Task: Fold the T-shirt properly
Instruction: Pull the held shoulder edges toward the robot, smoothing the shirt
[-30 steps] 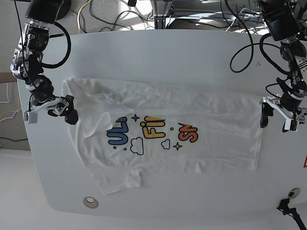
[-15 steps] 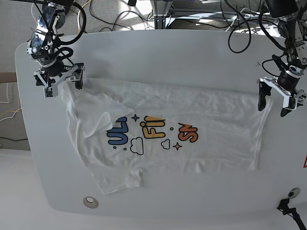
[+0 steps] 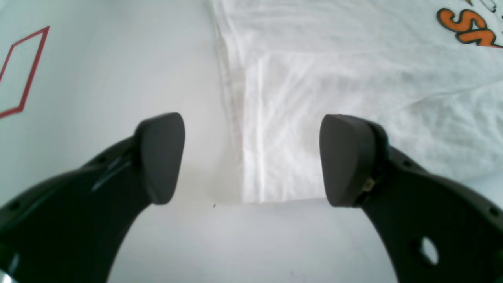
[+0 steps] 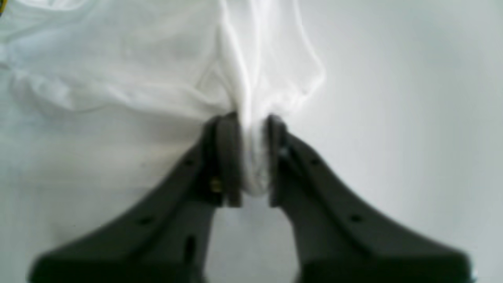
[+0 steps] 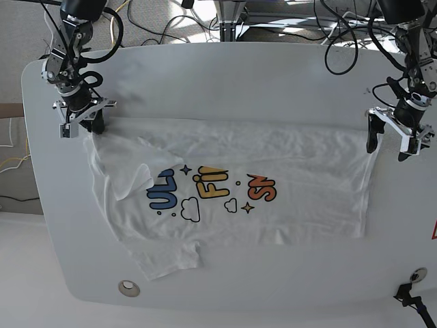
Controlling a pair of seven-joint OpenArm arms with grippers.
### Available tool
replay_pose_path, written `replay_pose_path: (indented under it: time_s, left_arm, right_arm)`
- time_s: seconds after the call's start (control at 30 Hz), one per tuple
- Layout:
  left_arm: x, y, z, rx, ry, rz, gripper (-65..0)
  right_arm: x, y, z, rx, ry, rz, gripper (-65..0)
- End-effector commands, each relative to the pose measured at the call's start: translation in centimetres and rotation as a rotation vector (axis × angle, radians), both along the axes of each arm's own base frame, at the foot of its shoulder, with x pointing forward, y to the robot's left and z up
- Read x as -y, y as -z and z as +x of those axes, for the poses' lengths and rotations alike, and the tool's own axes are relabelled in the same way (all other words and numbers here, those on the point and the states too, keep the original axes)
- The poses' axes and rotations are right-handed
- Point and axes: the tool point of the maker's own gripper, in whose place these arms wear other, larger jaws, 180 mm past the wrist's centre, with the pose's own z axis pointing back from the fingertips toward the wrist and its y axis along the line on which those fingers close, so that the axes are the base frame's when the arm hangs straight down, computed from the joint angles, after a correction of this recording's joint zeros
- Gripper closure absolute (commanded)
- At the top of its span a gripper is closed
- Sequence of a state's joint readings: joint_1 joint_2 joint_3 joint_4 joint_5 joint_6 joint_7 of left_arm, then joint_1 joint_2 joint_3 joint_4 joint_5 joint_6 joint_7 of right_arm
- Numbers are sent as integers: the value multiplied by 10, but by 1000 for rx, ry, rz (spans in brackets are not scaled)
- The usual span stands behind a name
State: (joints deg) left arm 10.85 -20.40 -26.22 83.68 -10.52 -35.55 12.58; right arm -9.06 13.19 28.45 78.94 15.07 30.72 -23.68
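The white T-shirt point(image 5: 232, 184) lies print-up on the white table point(image 5: 225, 75), its far side folded over part of the blue, yellow and orange letters. My right gripper point(image 5: 83, 120) is at the shirt's far left corner. In the right wrist view the gripper point(image 4: 249, 157) is shut on a bunched fold of the shirt point(image 4: 157, 59). My left gripper point(image 5: 388, 140) is open at the shirt's far right corner. In the left wrist view the gripper point(image 3: 253, 157) straddles the shirt's corner point(image 3: 283, 129), one finger on each side; the orange letters point(image 3: 467, 29) show at the top right.
A red outlined mark point(image 3: 23, 70) is on the table beside the left gripper. Round grommets sit near the front edge at the left point(image 5: 128, 288) and the right point(image 5: 418, 275). Cables point(image 5: 157, 20) lie beyond the table's far edge.
Both arms moved from the shirt's sides to its far corners. The right gripper closed on the corner and the shirt shifted slightly left. The left gripper stayed open.
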Motion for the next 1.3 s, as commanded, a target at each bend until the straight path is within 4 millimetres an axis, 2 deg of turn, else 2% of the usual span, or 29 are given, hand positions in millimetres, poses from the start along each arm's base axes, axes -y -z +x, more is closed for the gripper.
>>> replay_pose_path:
  time_s: [0.0, 0.03, 0.17, 0.23, 0.37, 0.53, 0.6, 0.7, 0.77, 0.8, 0.87, 0.97, 1.03, 1.17, 1.27]
  left_arm:
    - [-6, -12, 10, 26, -4, 6, -490]
    - [-8, -13, 14, 29, -11, 1, -490]
    - [-16, 10, 19, -19, -52, -49, -488]
    - [-12, 23, 24, -47, -49, -77, -488]
    - [-6, 50, 18, -120, -48, -108, -487]
    - [0, 62, 14, -155, -40, -121, -468]
    - [-1, 63, 13, -157, -41, -120, -369]
    - [-1, 63, 13, -158, -41, -119, -140]
    - [-1, 61, 14, -153, -41, -117, -29]
    - [-1, 62, 13, -155, -40, -117, 0]
    - [-1, 63, 11, -158, -39, -116, 0]
    - [2, 69, -8, -186, -24, -95, 0]
    - [5, 71, -29, -208, -5, -71, 0]
    - [8, 74, -81, -266, 21, -29, 0]
    - [12, 73, -112, -303, 39, -6, 0]
  right_arm:
    - [3, 1, -2, -24, -12, -20, 0]
    - [2, 2, -2, -24, -13, -18, 0]
    - [1, 2, -2, -24, -15, -16, 0]
    - [1, 2, -2, -23, -14, -15, 0]
    - [1, 1, -2, -18, -13, -11, 0]
    - [1, 1, -2, -19, -14, -11, 0]
    - [0, 1, -2, -18, -15, -10, 0]
    - [0, 0, -2, -18, -15, -10, 0]
    - [0, -1, -2, -15, -16, -12, 0]
    - [0, -3, -2, -9, -19, -17, 0]
    - [-1, -5, -6, -11, -27, -27, 0]
    - [-8, -8, -16, -7, -34, -31, 0]
    - [-9, -9, -29, -19, -47, -48, 0]
    - [-15, -11, -68, -66, -80, -87, 0]
    - [-18, -10, -95, -107, -101, -103, 0]
